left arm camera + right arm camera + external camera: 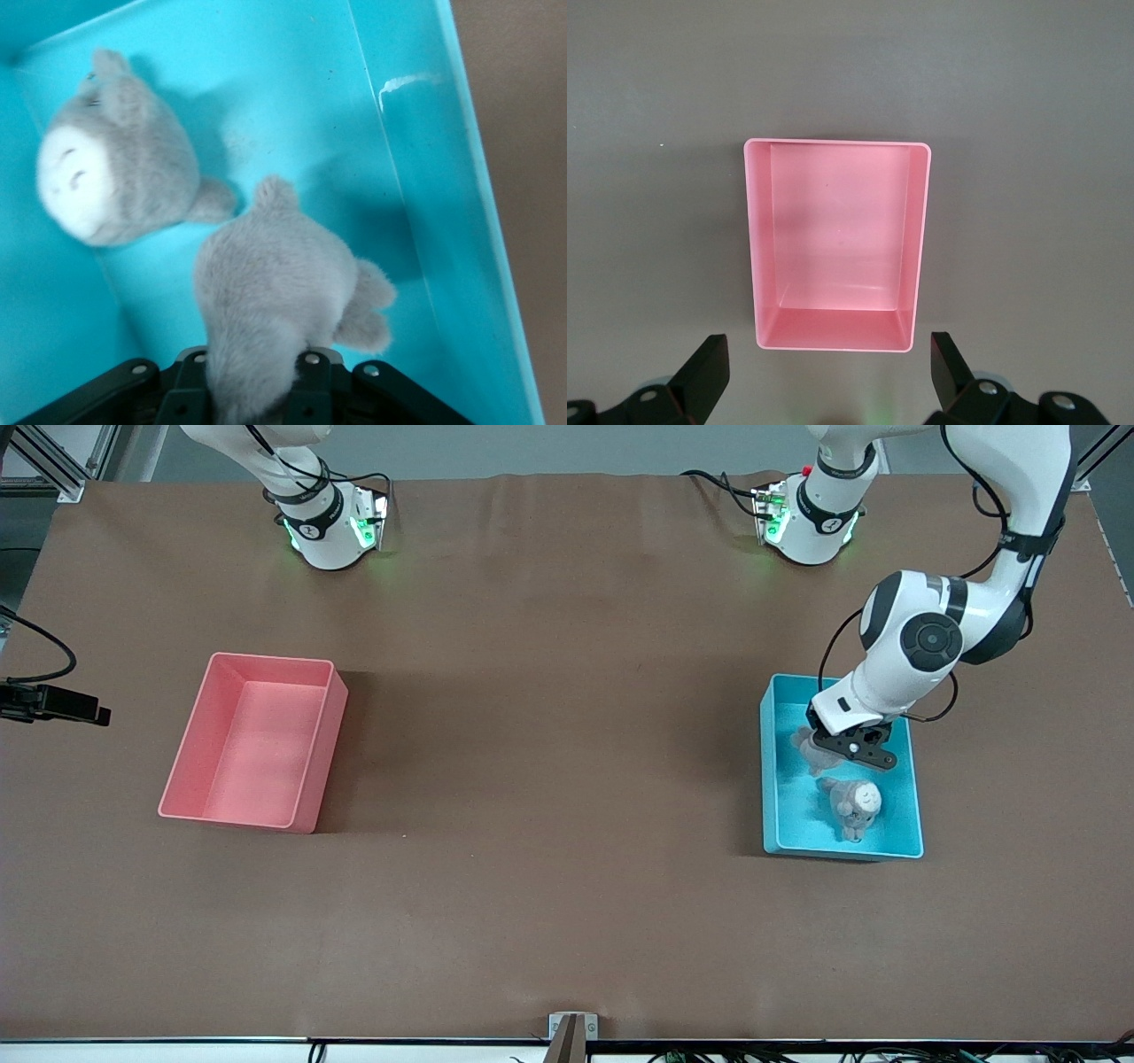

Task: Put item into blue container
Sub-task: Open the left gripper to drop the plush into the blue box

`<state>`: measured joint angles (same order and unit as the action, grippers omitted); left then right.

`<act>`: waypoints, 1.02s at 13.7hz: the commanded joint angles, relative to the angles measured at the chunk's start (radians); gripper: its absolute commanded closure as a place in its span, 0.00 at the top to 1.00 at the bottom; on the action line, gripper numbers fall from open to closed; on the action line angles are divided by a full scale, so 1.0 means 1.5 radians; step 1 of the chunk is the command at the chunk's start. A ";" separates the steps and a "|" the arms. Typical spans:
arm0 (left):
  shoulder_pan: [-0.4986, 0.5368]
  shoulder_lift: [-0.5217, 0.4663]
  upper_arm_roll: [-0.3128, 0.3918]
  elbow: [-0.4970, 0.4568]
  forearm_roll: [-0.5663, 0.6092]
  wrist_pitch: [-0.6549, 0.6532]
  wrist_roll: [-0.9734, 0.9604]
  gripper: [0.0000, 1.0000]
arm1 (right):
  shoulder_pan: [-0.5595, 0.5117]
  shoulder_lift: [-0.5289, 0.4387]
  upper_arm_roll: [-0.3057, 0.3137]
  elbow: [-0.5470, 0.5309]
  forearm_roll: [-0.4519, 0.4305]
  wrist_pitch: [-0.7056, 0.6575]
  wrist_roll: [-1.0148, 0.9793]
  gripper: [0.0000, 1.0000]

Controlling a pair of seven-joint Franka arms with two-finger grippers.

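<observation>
Grey plush toy (266, 292) sits between your left pincer's opening jaws inside blue container (784, 837), beside second plush (111, 168). Right pincer (828, 372) spread wide over pink bin (833, 239).

The left arm bends down steeply, its left claw (852, 755) opening around something grey and soft. The right arm waits raised, its right claw (826, 376) spread wide, pointing straight down.

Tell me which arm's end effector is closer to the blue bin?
The left. The left end effector is inside the blue bin, opening around a grey plush toy. The right end effector waits open over the pink bin.
</observation>
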<state>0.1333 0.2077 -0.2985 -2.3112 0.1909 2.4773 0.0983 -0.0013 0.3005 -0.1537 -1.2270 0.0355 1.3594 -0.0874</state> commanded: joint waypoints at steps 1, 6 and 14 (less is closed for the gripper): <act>0.008 0.024 -0.007 0.011 -0.012 0.022 0.008 0.34 | 0.002 -0.062 0.007 -0.072 -0.018 0.023 0.009 1.00; 0.050 0.005 -0.007 0.022 -0.013 0.011 0.005 1.00 | 0.002 -0.137 0.008 -0.151 -0.019 0.056 0.009 1.00; 0.116 -0.023 -0.008 0.490 -0.101 -0.595 0.006 1.00 | 0.012 -0.179 0.008 -0.150 -0.019 0.007 0.007 1.00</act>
<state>0.3194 0.1254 -0.3015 -1.8135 0.0888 1.8496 0.1146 0.0016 0.0883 -0.1453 -1.4089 0.0225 1.3781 -0.0874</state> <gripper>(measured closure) 0.000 0.000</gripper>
